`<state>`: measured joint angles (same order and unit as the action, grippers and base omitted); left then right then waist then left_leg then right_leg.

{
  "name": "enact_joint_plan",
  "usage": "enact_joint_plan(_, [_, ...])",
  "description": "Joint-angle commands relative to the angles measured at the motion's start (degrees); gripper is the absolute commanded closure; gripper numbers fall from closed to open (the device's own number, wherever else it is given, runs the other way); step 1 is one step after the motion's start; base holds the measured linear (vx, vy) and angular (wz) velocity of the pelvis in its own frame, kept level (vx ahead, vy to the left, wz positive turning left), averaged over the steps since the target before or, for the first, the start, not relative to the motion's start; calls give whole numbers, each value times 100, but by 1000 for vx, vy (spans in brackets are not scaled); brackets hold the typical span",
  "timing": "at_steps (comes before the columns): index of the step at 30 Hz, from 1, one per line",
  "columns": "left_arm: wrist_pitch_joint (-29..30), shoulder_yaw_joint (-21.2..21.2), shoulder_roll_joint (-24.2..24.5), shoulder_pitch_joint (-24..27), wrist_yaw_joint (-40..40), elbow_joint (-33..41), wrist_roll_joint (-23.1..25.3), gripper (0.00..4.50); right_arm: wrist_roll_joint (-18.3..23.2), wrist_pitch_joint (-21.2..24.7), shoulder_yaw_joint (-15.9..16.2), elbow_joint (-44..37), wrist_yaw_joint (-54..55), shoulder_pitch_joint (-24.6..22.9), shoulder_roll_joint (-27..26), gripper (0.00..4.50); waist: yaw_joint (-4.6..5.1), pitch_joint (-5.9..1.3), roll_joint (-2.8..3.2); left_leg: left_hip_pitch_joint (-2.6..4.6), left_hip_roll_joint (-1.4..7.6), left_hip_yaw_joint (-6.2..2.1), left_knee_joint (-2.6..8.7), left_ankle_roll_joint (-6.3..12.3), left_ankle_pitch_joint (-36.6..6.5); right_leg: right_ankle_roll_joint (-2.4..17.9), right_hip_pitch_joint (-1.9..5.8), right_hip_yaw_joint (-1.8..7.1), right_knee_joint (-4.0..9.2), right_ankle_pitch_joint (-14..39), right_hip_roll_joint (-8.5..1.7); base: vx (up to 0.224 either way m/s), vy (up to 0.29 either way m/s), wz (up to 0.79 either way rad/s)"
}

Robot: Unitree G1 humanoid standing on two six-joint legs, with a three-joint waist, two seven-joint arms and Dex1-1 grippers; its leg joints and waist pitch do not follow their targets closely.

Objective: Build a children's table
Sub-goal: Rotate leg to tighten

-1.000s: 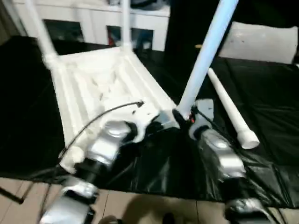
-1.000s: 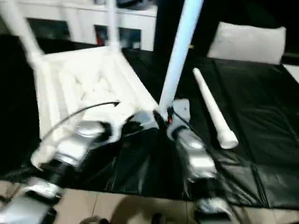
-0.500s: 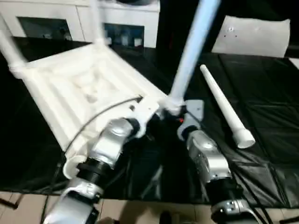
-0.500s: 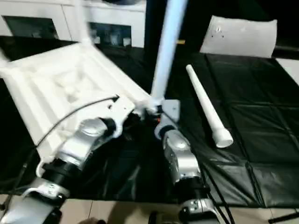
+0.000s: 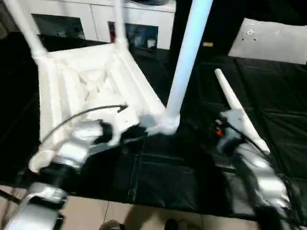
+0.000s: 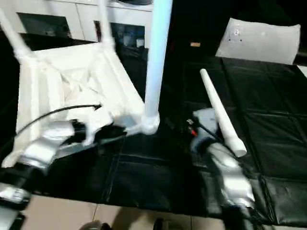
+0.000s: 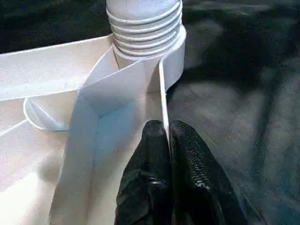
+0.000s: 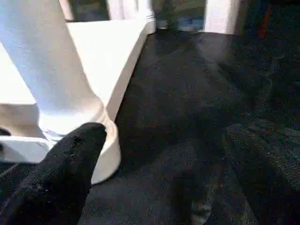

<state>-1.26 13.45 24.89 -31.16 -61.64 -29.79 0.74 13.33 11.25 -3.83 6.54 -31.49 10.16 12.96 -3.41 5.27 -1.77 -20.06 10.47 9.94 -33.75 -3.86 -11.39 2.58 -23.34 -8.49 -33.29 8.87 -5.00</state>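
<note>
Three legs already stand in the corner sockets of the upside-down table top (image 5: 91,88), which lies on the black sheet (image 5: 192,167) with its ribbed underside up; the nearest leg (image 5: 184,57) rises from the near corner socket (image 5: 168,125), and its thread is seen in the left wrist view. One loose leg (image 5: 237,112) lies on the sheet to the right of the top, so I judge the fourth leg is the step in hand. To do it well, the right gripper (image 8: 154,154) should take this leg near its thick end, carry it upright over the empty near-left socket (image 5: 41,160), and turn it in straight, while the top is kept from sliding. The left gripper (image 7: 168,140) has its fingers pressed together on the thin side wall of the top, beside the near socket. The right gripper stands wide apart, holds nothing, and hangs close to the loose leg.
</note>
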Motion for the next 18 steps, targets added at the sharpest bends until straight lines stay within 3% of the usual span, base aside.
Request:
enact_joint_plan(1, [-57, 29, 45, -42, -243, -97, -7, 450, 35, 105, 125, -243, -154, -63, 63, 5, -23, -506, -19, 7, 327, -90, 383, 377, -702, 721, 367, 471, 381, 1666, -503, 0, 0, 0])
enact_joint_plan(5, [-15, -114, 71, -134, -71, -315, -28, 450, 47, 192, 306, -463, -367, -242, 181, 5, -50, -494, 14, 12, 317, -97, 386, 303, -889, 642, 376, 452, 435, 2002, -508, 0, 0, 0])
enact_joint_plan(7, [307, -244, -35, -185, 155, -249, -120, 406, -26, 164, 411, -546, -445, -302, 267, 0, -57, -496, 4, 7, 327, -103, 390, 263, -924, 585, 389, 451, 453, 2106, -517, 0, 0, 0])
enact_joint_plan(10, [507, -261, -91, -184, 176, -171, -241, 385, -23, 175, 420, -577, -441, -315, 293, 0, -68, -485, -4, 7, 293, -109, 378, 231, -1048, 444, 387, 418, 524, 2557, -526, 0, 0, 0])
enact_joint_plan(11, [535, -275, -115, -192, 204, -176, -255, 374, -15, 187, 415, -576, -445, -311, 298, 0, -72, -479, 32, 16, 293, -115, 379, 227, -1080, 421, 378, 411, 536, 2623, -522, 0, 0, 0])
enact_joint_plan(12, [682, -281, -164, -179, 211, -103, -298, 365, -29, 178, 405, -547, -427, -291, 300, 0, -61, -483, 1, 18, 296, -118, 378, 223, -1121, 377, 374, 399, 554, 2679, -513, 0, 0, 0])
enact_joint_plan(18, [1296, -188, -356, -157, 603, 75, -130, 346, -55, 145, 418, -441, -329, -217, 320, 0, -74, -504, 22, 21, 331, -138, 378, 237, -1094, 507, 375, 404, 503, 2325, -513, 0, 0, 0])
